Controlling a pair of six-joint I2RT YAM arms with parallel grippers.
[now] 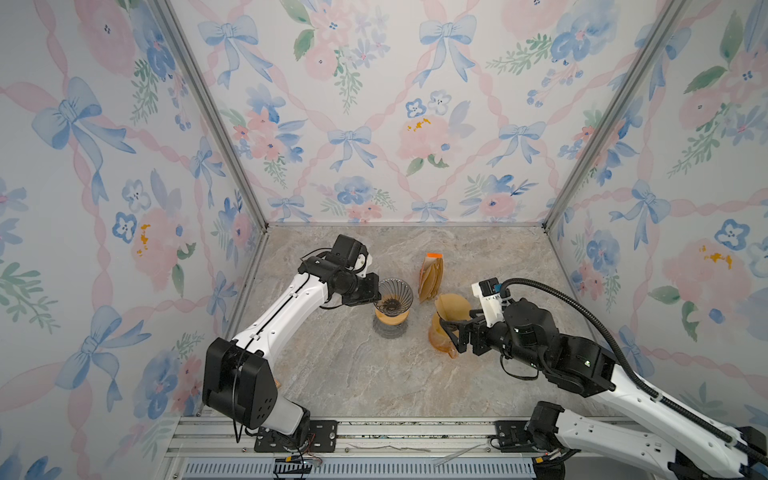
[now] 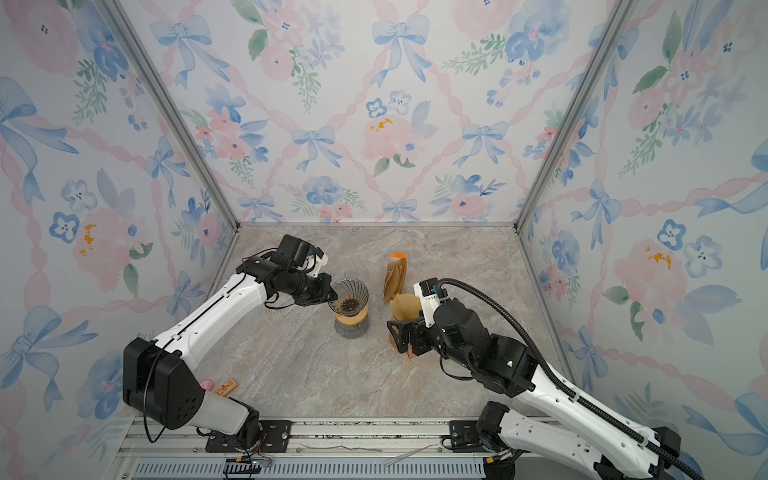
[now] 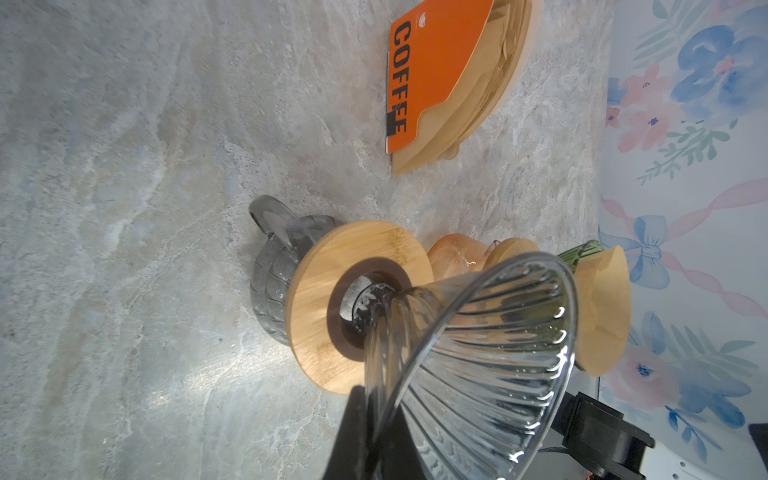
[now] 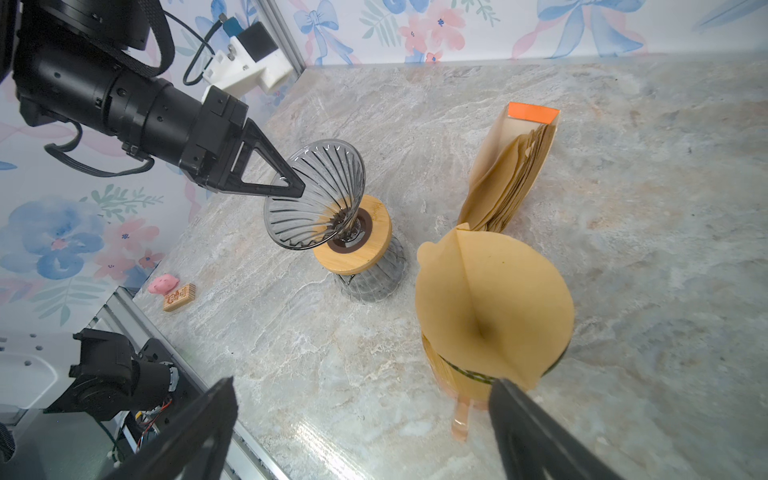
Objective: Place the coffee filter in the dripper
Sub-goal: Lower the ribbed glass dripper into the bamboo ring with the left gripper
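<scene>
Left wrist view alone reads COFFEE on pack [image 3: 436,70].

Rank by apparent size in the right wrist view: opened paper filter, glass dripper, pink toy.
1. opened paper filter, largest, though nearness to the camera inflates it
2. glass dripper
3. pink toy, clearly smallest

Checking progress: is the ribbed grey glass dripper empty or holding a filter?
Empty: the ribbed grey glass dripper shows bare ribs inside; the brown paper filter sits over the amber glass jug beside it.
</scene>
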